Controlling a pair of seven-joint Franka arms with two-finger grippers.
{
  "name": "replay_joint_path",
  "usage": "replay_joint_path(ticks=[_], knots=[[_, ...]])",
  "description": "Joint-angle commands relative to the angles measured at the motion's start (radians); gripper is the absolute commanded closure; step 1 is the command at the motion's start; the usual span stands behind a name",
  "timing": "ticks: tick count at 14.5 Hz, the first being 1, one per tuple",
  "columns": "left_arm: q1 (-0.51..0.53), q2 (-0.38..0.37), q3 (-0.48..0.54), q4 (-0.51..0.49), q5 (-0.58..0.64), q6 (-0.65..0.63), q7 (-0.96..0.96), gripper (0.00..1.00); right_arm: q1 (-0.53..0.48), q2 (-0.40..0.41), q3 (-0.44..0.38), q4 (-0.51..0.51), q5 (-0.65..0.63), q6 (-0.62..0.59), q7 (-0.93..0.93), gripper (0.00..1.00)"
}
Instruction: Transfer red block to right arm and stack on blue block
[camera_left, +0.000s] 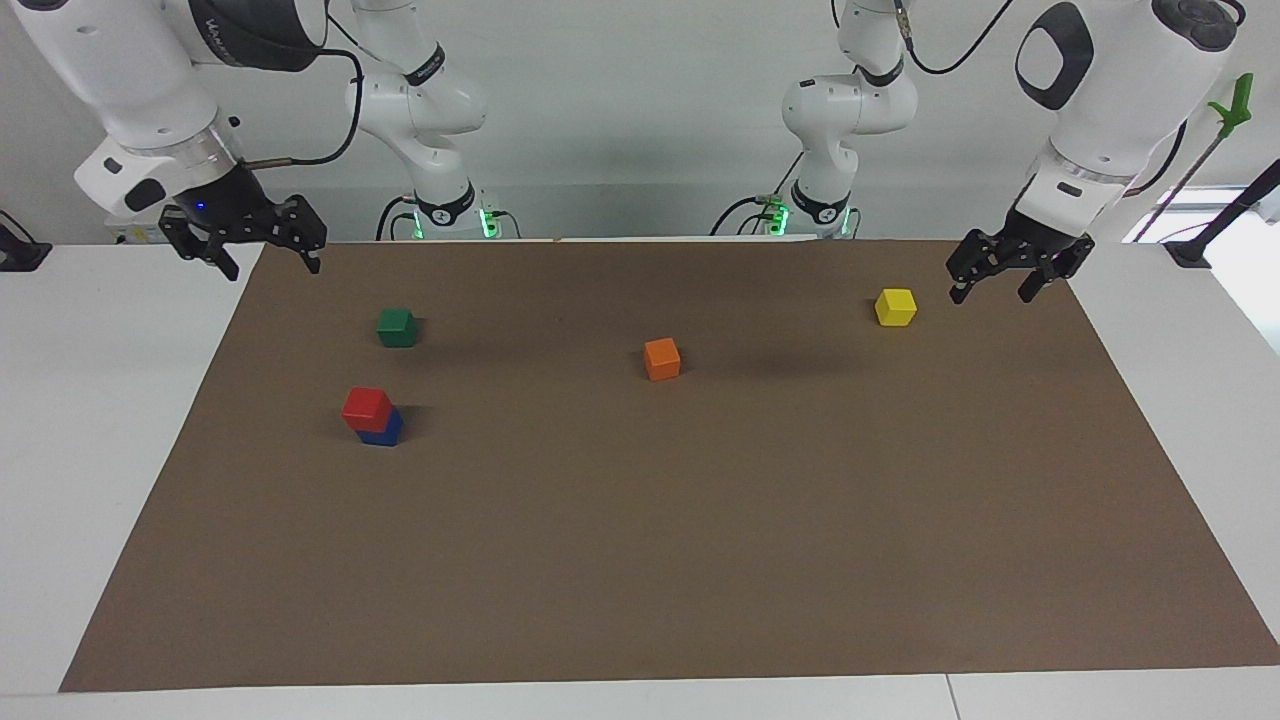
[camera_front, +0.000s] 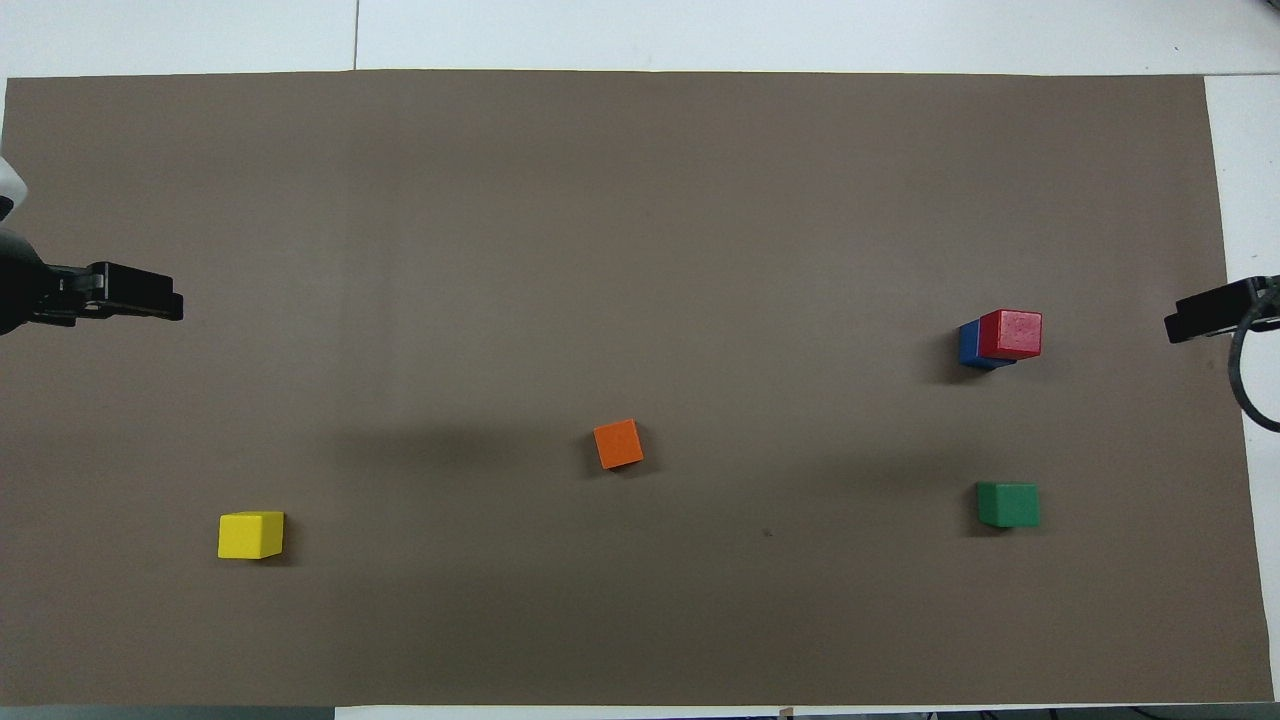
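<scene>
The red block (camera_left: 367, 408) sits on top of the blue block (camera_left: 383, 431), slightly offset, toward the right arm's end of the brown mat. The stack also shows in the overhead view, red block (camera_front: 1011, 333) on blue block (camera_front: 968, 343). My right gripper (camera_left: 270, 262), with its blue light, is open and empty, raised over the mat's edge at its own end; its tip shows in the overhead view (camera_front: 1200, 322). My left gripper (camera_left: 992, 290) is open and empty, raised over the mat's edge beside the yellow cube; it also shows in the overhead view (camera_front: 140, 303).
A green cube (camera_left: 396, 327) lies nearer to the robots than the stack. An orange cube (camera_left: 662, 359) lies mid-mat. A yellow cube (camera_left: 895, 307) lies toward the left arm's end. The brown mat (camera_left: 640, 560) covers the white table.
</scene>
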Motion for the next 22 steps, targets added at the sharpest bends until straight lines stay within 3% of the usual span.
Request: replay_joint_path(ticks=[1,2,6,10,22], knots=[[-0.024,-0.022,0.019,-0.009,0.026,-0.038,0.009,0.0,0.075,-0.013,-0.09,0.008,0.021,-0.038,0.019,0.0],[-0.024,-0.021,0.019,-0.007,0.032,-0.048,0.009,0.0,0.1,-0.01,-0.121,0.008,0.02,-0.041,0.019,0.0],[-0.024,-0.019,0.008,0.002,0.049,-0.067,0.009,0.0,0.094,-0.001,-0.118,0.009,0.001,-0.018,0.017,0.0],[-0.024,-0.021,0.008,0.002,0.047,-0.067,0.009,0.0,0.042,0.002,-0.063,0.025,-0.002,-0.003,0.019,0.0],[-0.024,-0.022,0.008,-0.002,0.047,-0.068,0.009,0.0,0.04,-0.004,-0.057,0.025,-0.019,-0.007,0.019,0.0]])
